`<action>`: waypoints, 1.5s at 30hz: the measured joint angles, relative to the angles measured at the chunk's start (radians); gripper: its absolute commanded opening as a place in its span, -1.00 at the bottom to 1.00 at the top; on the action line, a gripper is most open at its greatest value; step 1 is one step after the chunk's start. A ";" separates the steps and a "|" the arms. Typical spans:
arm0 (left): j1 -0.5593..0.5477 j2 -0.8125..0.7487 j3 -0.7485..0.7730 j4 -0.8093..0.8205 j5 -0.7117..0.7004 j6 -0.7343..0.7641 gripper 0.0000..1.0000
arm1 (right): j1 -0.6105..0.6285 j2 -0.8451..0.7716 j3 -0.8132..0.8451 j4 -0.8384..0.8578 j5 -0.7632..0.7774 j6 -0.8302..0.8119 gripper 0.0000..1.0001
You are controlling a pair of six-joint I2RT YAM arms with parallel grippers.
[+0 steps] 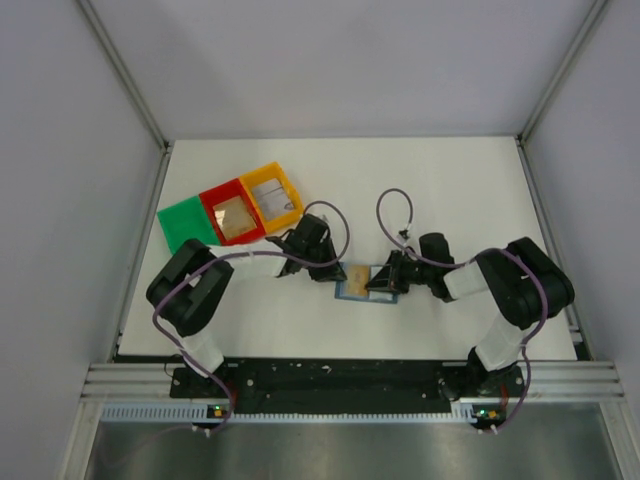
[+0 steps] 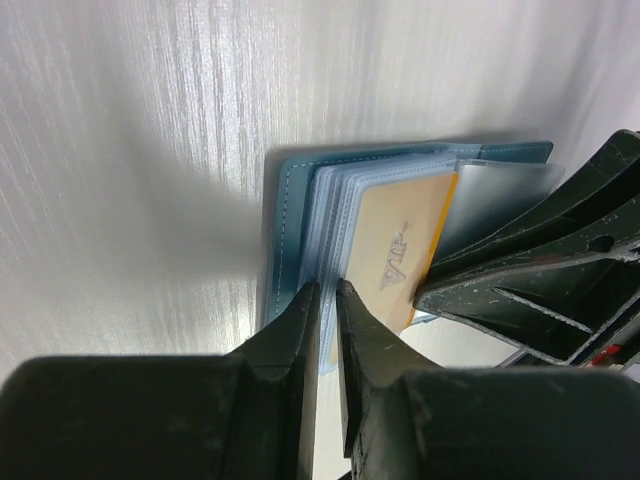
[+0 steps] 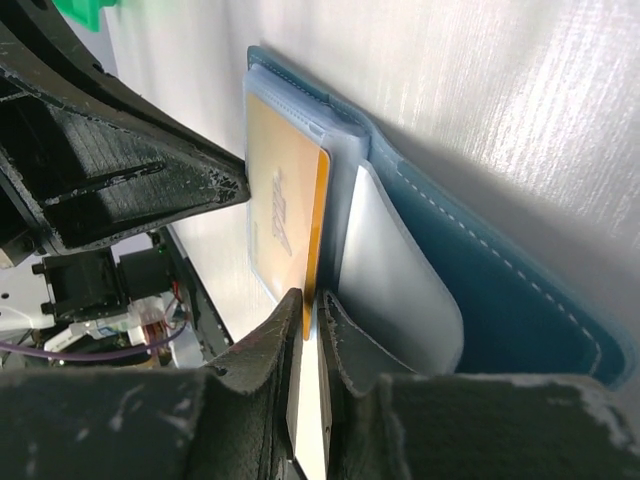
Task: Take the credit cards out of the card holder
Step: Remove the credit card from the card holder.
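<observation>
The blue card holder [image 1: 352,291] lies open on the white table between both grippers. In the left wrist view its clear sleeves [image 2: 335,200] fan out and an orange credit card [image 2: 405,245] sticks out of a sleeve. My left gripper [image 2: 328,290] is shut on the near edge of the card holder's sleeves. My right gripper [image 3: 318,300] is shut on the edge of the orange card [image 3: 285,210], beside an empty clear sleeve [image 3: 395,280] and the blue cover [image 3: 500,290]. The two grippers face each other closely.
Green [image 1: 187,222], red [image 1: 217,197] and yellow [image 1: 284,215] trays stand in a row at the back left. The red and yellow trays each hold a card. The left arm reaches in beside the trays. Grey walls stand on both sides.
</observation>
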 measured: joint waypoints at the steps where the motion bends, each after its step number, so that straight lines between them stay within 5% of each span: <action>1: 0.000 0.002 0.004 0.000 0.000 0.001 -0.84 | -0.002 0.000 0.000 0.000 -0.002 0.000 -0.95; 4: 0.000 0.010 0.013 -0.001 -0.001 0.011 -1.00 | -0.005 0.005 0.000 -0.002 -0.003 0.002 -1.00; 29: 0.007 0.035 0.029 0.017 0.005 0.017 -1.00 | -0.110 -0.156 -0.045 -0.214 0.022 -0.103 -1.00; 35: 0.008 0.035 0.027 0.024 0.010 0.018 -1.00 | -0.123 -0.164 -0.045 -0.224 0.026 -0.106 -0.50; 45: 0.011 0.032 0.008 0.055 0.027 0.014 -1.00 | -0.123 -0.130 -0.045 -0.144 0.019 -0.076 -0.49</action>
